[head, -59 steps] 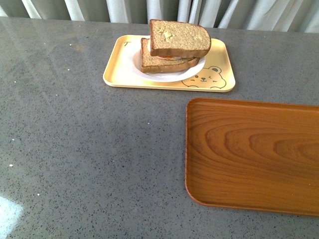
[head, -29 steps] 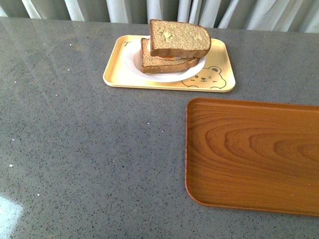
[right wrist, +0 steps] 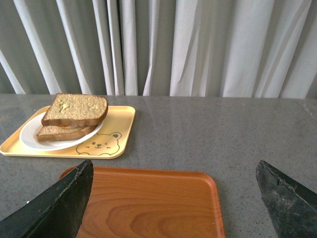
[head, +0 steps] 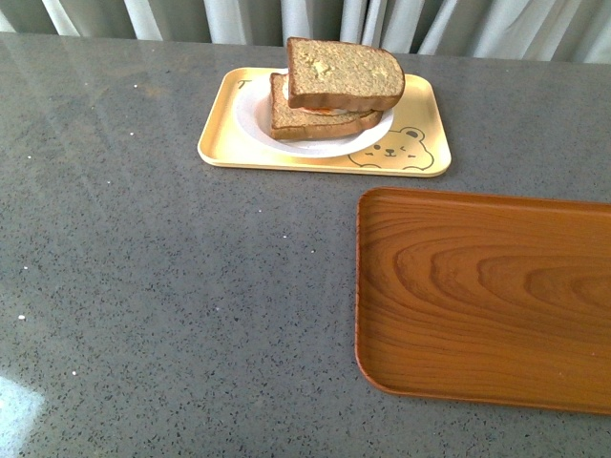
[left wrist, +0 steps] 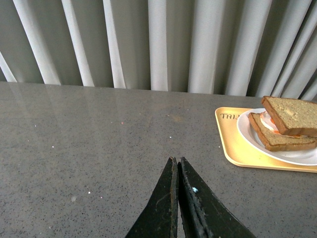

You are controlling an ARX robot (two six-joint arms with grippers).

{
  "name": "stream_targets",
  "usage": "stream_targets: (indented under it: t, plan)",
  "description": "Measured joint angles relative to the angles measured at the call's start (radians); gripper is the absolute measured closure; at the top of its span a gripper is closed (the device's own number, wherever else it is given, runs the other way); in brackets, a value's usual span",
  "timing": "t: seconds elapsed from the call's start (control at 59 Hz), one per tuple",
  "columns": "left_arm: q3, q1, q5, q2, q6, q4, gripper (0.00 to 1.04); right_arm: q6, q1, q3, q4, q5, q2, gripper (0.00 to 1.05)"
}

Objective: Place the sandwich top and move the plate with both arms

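One sandwich top (head: 344, 69) on plate (head: 315, 145), yellow tray (left wrist: 233, 144) lettered "TAI", rest hidden

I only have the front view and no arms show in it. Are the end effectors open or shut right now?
Observer: The left end effector is shut and holds nothing.
Operator: And the right?
Observer: The right end effector is wide open, with the wooden tray showing between its fingers.
Operator: Is the left one at the plate?
Observer: No, it is over bare table, apart from the yellow tray that bears the plate.
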Motion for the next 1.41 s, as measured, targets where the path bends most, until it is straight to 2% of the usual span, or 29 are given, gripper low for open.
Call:
stream_targets:
  t: [0.594,1.221,1.34,1.408]
  plan:
    - [-0.001,0.0,0.0,-0.356,0.0,-0.329,1.03,0.0,0.0,0.0,0.0,0.0,0.0,0.09]
    - [-0.001,0.0,0.0,-0.537,0.0,-0.51,1.03,0.0,0.0,0.0,0.0,0.0,0.0,0.09]
    - [-0.001,0.0,-0.001,-0.666,0.001,-0.672,1.03,0.0,0.0,0.0,0.0,0.0,0.0,0.09]
    - [-0.001,0.0,0.0,-0.697,0.001,-0.683,1.03,0.0,0.0,0.0,0.0,0.0,0.0,0.09]
